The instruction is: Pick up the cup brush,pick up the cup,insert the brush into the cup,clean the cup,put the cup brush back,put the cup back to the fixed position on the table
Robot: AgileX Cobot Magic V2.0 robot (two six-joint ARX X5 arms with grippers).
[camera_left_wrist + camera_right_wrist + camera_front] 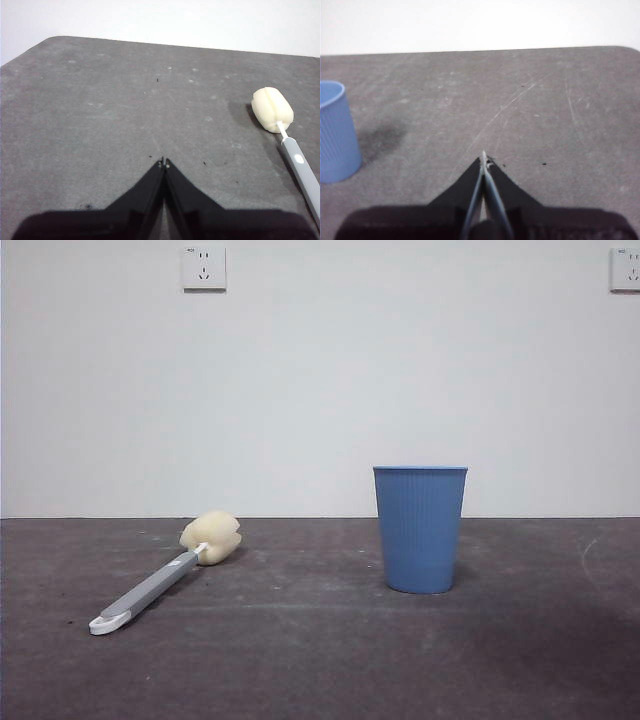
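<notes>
White wall fills the background, with a socket plate (204, 268) high up and part of another (626, 269) at the edge, above a dark grey scuffed tabletop (320, 660). On the tabletop the cup brush (168, 575) lies flat, its cream-yellow sponge head toward the wall and its grey handle running toward the camera to the white looped end. Well apart from it, the cup (420, 528) stands upright and empty-handed of any contact, blue and finely ribbed, narrowing to its base. Neither arm shows in the front view. In the left wrist view, the left gripper (164, 161) hangs over bare tabletop with its fingers together at the tips, holding nothing; the brush lies off to one side, well clear. In the right wrist view, the right gripper (484, 156) likewise hovers above the tabletop with its fingers pressed together and empty, while the cup stands apart at that picture's edge, partly cut off.
</notes>
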